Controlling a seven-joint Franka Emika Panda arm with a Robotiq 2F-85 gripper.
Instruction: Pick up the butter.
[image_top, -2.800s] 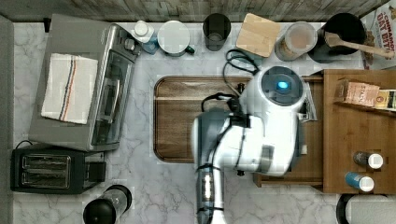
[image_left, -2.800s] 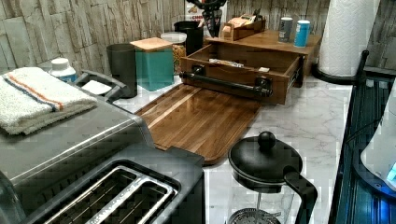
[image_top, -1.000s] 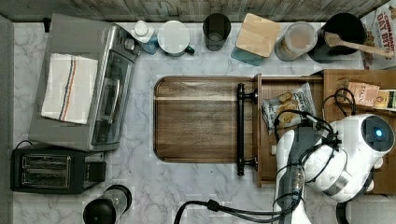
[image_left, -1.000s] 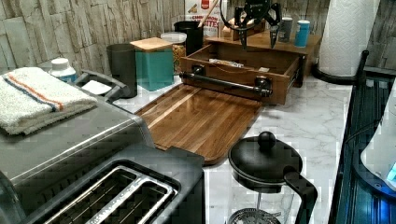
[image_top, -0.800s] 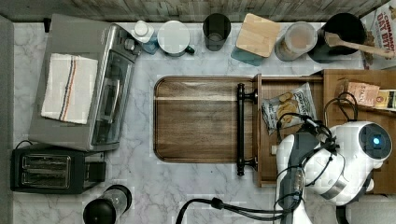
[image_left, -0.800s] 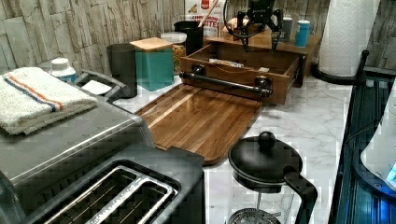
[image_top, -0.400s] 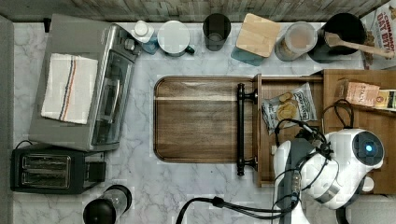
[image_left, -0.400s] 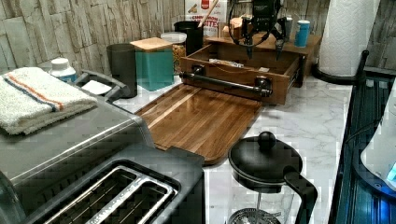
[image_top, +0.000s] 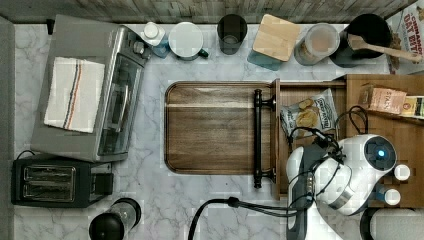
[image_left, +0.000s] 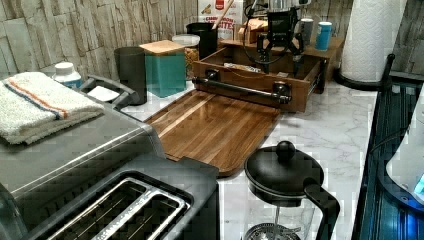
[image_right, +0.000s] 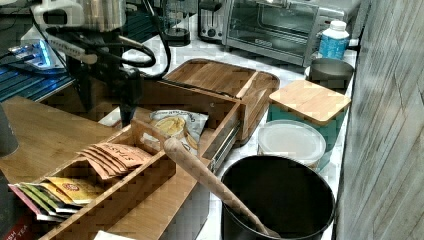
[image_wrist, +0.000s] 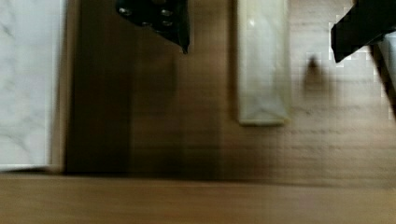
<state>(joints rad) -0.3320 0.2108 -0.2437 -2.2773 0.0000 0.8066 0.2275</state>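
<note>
The butter (image_wrist: 262, 60) is a pale cream stick lying flat on the wooden floor of the open drawer (image_top: 278, 150). In the wrist view it lies between my two dark fingers (image_wrist: 161, 21), apart from both. My gripper (image_wrist: 260, 53) is open, with the stick centred in the gap. In the left view the gripper (image_left: 279, 52) hangs low inside the drawer (image_left: 250, 87), fingers spread. In the top view the white arm (image_top: 350, 170) covers the drawer's near half and hides the butter. In the right view the gripper (image_right: 106, 107) stands just left of the snack bag (image_right: 175, 125).
A silvery snack bag (image_top: 307, 115) lies in the drawer beside the arm. A tea box (image_top: 387, 100) sits on the wooden shelf. A wooden board (image_top: 212, 127) lies in front of the drawer handle (image_top: 258, 137). Canisters (image_top: 275, 40) line the back wall; a toaster oven (image_top: 90, 87) stands far off.
The arm has swung from over the wooden board to over the drawer. In the last second the open gripper came down into the drawer and shifted slightly to the top view's left.
</note>
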